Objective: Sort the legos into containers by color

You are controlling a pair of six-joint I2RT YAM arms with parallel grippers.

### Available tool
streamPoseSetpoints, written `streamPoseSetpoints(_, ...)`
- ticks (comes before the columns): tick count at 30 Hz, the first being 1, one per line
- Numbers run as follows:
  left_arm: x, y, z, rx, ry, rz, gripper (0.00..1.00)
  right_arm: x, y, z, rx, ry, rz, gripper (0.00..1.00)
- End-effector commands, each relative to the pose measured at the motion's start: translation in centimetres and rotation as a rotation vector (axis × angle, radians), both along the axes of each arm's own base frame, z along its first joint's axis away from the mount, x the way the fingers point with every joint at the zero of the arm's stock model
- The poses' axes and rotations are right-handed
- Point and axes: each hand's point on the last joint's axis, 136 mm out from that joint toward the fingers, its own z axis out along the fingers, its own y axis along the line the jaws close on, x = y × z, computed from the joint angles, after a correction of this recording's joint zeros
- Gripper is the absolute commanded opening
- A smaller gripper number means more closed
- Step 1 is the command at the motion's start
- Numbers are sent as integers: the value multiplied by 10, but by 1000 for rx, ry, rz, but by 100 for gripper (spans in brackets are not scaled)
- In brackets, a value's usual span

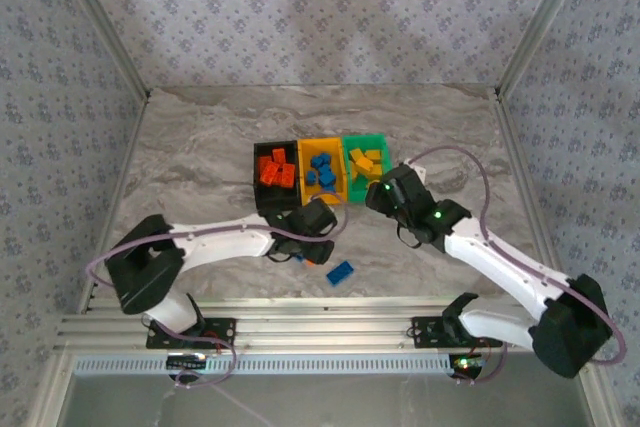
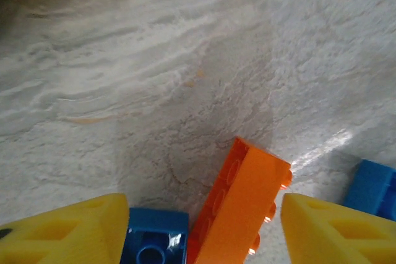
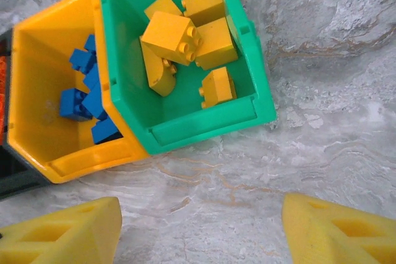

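Your left gripper (image 2: 204, 233) sits low over the table (image 1: 200, 147), just on the near-edge side of the black bin (image 1: 274, 200). Its yellow fingers (image 2: 62, 230) stand apart around an orange brick (image 2: 244, 208) that lies slanted on the marble. A blue brick (image 2: 154, 239) lies beside it, partly hidden by the left finger. The fingers are not pressing on either brick. A second blue brick (image 2: 374, 187) lies just outside the right finger.

Your right gripper (image 3: 201, 227) is released, with nothing between its fingers, over bare table beside the green bin (image 3: 204, 125). That bin holds yellow bricks (image 3: 173, 38). The yellow-orange bin (image 3: 37, 47) joined to it holds blue bricks (image 3: 83, 94), and the black bin holds orange-red bricks (image 1: 276, 172).
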Motion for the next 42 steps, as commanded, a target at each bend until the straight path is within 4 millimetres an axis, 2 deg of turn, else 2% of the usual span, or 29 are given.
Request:
streamPoseSetpoints(1, 1, -2, -2, 81, -26, -42, 60, -9, -15, -1, -9, -2, -48, 71)
streamPoseSetpoints(8, -8, -6, -14, 130, -13, -67, 49, -13, -26, 1, -6, -11, -68, 71)
streamPoseSetpoints(11, -12, -6, -19, 142, -6, -72, 48, -14, -30, 1, -3, -13, -75, 71)
streamPoseSetpoints(14, -12, -6, -23, 153, -3, -71, 56, -13, -32, 2, 0, -18, -77, 72)
streamPoseSetpoints(17, -13, -7, -28, 162, 1, -77, 58, -14, -33, 2, 5, -21, -80, 72)
streamPoseSetpoints(21, -13, -9, -32, 164, 4, -80, 48, -16, -37, 1, 9, -21, -89, 72)
streamPoseSetpoints(26, -11, -15, -18, 120, -28, -74, 35, -20, -42, 1, 13, -21, -100, 72)
streamPoseSetpoints(29, -4, -16, 2, 78, -75, -56, 32, -20, -44, 3, 16, -30, -107, 72)
streamPoseSetpoints(32, 11, -10, 30, 21, -136, -5, 29, -19, -44, 2, 13, -34, -106, 72)
streamPoseSetpoints(35, 37, 11, 60, -58, -188, 101, 29, -20, -40, -2, 21, -28, -90, 72)
streamPoseSetpoints(39, 84, 52, 90, -147, -236, 287, 29, -21, -35, -10, 23, -10, -71, 72)
streamPoseSetpoints(42, 119, 74, 104, -221, -242, 399, 29, -23, -32, -15, 15, 5, -60, 72)
